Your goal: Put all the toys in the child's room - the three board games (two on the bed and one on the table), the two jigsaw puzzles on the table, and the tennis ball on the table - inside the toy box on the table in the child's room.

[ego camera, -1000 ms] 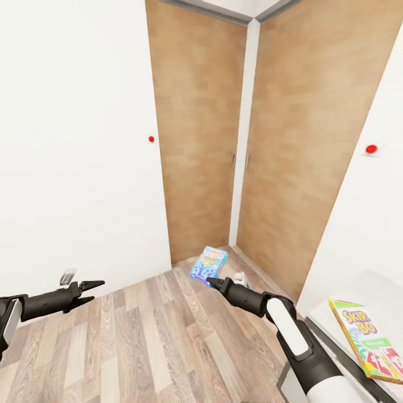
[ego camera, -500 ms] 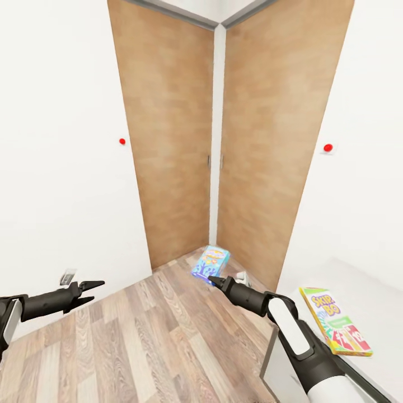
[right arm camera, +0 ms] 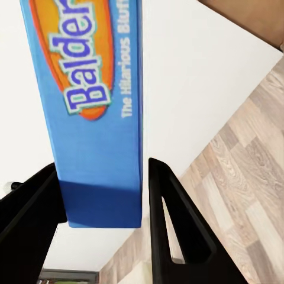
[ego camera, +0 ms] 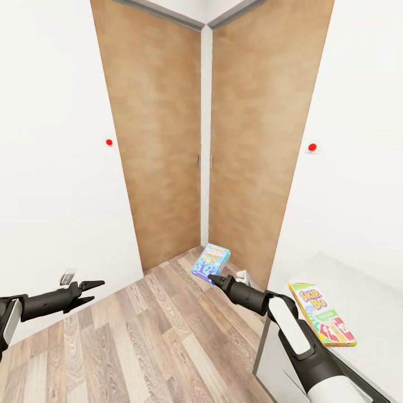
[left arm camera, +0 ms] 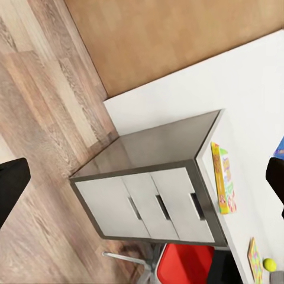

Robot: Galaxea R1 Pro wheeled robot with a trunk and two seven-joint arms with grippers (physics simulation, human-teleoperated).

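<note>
My right gripper (ego camera: pixel 215 278) is shut on a blue board game box (ego camera: pixel 211 259), held out above the wood floor; in the right wrist view the blue box (right arm camera: pixel 94 100) sits between the two black fingers (right arm camera: pixel 171 219). The Skip-Bo board game (ego camera: pixel 322 313) lies on the table (ego camera: pixel 366 288) at the lower right. My left gripper (ego camera: pixel 89 291) is open and empty at the left. The left wrist view shows the table (left arm camera: pixel 165 145), the Skip-Bo box (left arm camera: pixel 223 177), a jigsaw puzzle (left arm camera: pixel 254 260) and the tennis ball (left arm camera: pixel 270 264). The toy box and the bed are out of view.
Two tall wooden doors (ego camera: pixel 168 140) meet in the room's corner ahead. White walls stand on both sides. The small white object (ego camera: pixel 242 275) by the right-hand door is part of my right gripper. A red chair (left arm camera: pixel 183 266) stands at the table's cabinet fronts.
The whole view has swung, so doors and walls shifted left and more of the table with the Skip-Bo box came in. Both arms keep their pose; the blue box stays gripped.
</note>
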